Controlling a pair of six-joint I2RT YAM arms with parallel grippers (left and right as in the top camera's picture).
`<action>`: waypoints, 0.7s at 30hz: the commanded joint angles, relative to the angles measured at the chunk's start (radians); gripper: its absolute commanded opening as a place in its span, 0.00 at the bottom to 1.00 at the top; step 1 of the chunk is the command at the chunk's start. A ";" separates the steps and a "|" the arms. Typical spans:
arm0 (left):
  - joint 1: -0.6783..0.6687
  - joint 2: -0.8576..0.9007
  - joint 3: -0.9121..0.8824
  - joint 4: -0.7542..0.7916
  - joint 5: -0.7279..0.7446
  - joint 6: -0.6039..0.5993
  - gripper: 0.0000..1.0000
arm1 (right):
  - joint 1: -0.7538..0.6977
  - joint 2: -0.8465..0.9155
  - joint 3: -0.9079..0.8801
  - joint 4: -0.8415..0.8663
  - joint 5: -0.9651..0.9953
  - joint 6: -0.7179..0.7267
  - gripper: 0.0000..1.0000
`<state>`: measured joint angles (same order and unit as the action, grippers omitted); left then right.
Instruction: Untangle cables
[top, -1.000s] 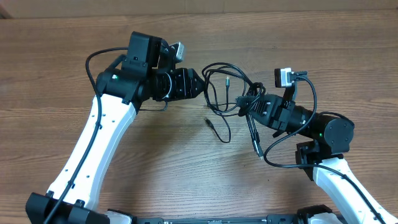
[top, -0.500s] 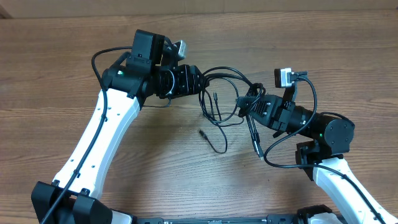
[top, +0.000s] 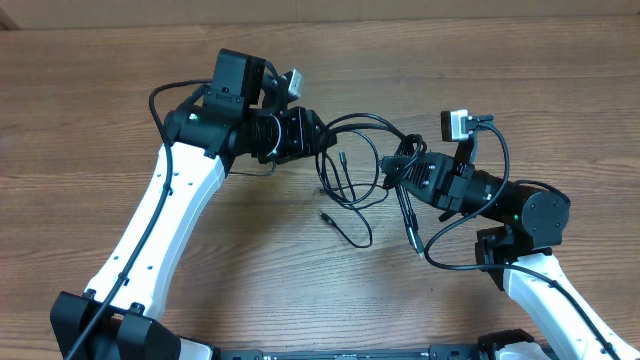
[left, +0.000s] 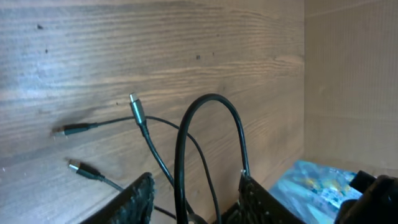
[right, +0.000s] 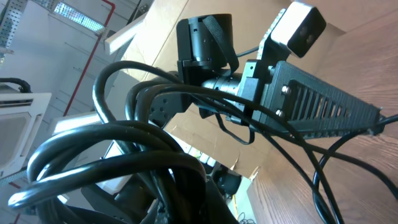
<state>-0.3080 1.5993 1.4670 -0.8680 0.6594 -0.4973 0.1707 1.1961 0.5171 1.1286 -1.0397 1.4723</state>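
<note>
The cables (top: 358, 160) are thin black cords tangled in loops between my two grippers, well above the wooden table (top: 110, 130). My left gripper (top: 318, 135) reaches into the loops from the left. In the left wrist view it (left: 196, 186) is open, and a cable loop (left: 211, 102) and thinner strands pass between its fingers (left: 140, 199). Loose plugs (left: 134, 101) hang above the wood. My right gripper (top: 398, 168) is shut on a bunch of the cables (right: 124, 146), which fills its wrist view. Two plug ends (top: 411, 238) hang below it.
A cardboard wall (top: 420, 10) runs along the table's far edge and shows on the right of the left wrist view (left: 351, 74). One cable end (top: 326, 214) hangs above the table in front. The left arm's camera housing (right: 301, 28) shows close by in the right wrist view.
My left gripper has moved right into the cable loops and its jaws have narrowed. The loose cable ends shifted slightly. The right gripper has stayed put.
</note>
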 joint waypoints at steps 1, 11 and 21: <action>-0.007 0.003 0.015 -0.017 0.045 0.003 0.37 | -0.002 -0.005 0.013 0.011 0.017 -0.005 0.04; -0.043 0.003 0.015 -0.020 0.048 0.002 0.04 | -0.002 -0.005 0.013 0.010 0.021 -0.005 0.04; -0.031 0.003 0.015 -0.014 0.118 0.003 0.04 | -0.013 -0.005 0.013 -0.292 0.057 -0.185 0.04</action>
<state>-0.3466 1.5997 1.4670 -0.8890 0.7044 -0.4988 0.1699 1.1954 0.5179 0.9089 -1.0161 1.3880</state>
